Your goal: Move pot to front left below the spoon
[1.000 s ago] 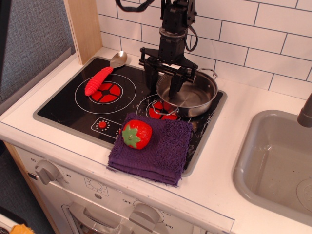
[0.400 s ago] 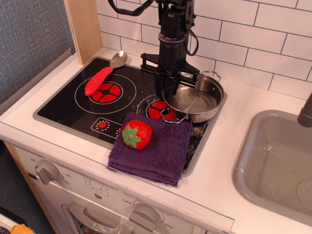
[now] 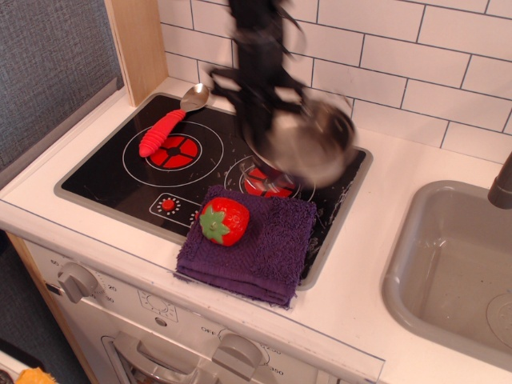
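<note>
The shiny steel pot [image 3: 316, 144] is a motion-blurred shape, tilted and lifted above the back right burner of the black stove top [image 3: 104, 172]. My gripper [image 3: 260, 128] is also blurred; it hangs at the pot's left rim and seems shut on it. The spoon [image 3: 170, 120], with a silver bowl and a ribbed red handle, lies slanted at the back left of the stove, above the left burner. The front left of the stove, below the spoon, holds nothing.
A red strawberry [image 3: 224, 220] lies on a folded purple cloth [image 3: 264, 248] at the stove's front right. A grey sink [image 3: 456, 264] is at the right, with a dark tap [image 3: 502, 188] at the frame edge. A wooden panel [image 3: 136, 40] stands at the back left.
The pot has come up off the right burner, tilted, with my gripper at its rim. Arm and pot have shifted a little left and are blurred by fast motion.
</note>
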Tool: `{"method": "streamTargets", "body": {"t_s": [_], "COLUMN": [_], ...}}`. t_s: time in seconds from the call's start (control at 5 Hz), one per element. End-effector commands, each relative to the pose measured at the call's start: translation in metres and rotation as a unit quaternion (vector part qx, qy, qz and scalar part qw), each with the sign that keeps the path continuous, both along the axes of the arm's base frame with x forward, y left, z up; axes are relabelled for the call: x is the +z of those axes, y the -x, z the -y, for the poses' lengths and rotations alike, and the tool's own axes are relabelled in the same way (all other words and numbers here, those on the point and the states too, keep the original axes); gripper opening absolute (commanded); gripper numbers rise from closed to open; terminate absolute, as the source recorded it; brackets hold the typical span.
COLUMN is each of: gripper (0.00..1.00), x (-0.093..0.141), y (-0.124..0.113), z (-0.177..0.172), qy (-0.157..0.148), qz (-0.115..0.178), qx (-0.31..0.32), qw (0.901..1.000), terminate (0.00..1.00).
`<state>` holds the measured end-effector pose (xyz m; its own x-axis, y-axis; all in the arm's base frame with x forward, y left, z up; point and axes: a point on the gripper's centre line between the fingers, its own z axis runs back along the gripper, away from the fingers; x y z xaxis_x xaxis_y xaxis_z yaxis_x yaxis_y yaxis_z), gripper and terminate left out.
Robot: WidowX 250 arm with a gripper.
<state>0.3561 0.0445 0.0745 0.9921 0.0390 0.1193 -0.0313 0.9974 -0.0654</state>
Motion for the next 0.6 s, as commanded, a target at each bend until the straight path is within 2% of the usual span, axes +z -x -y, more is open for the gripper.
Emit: {"method": "streamTargets", "body": {"t_s": [0.0, 0.2, 0.4], "gripper": [0.0, 0.0, 0.0], "x": [0.008, -0.023, -0.04], "y": [0.048, 0.072, 0.089], "z": [-0.094, -0.144, -0.166], "qy": [-0.002, -0.015, -0.042], "qz": [0.012, -0.031, -0.061], "qx": [0.062, 0.061, 0.074], "qw": [0.998, 0.9975, 0.9945], "terminate": [0.0, 0.0, 0.0]}}
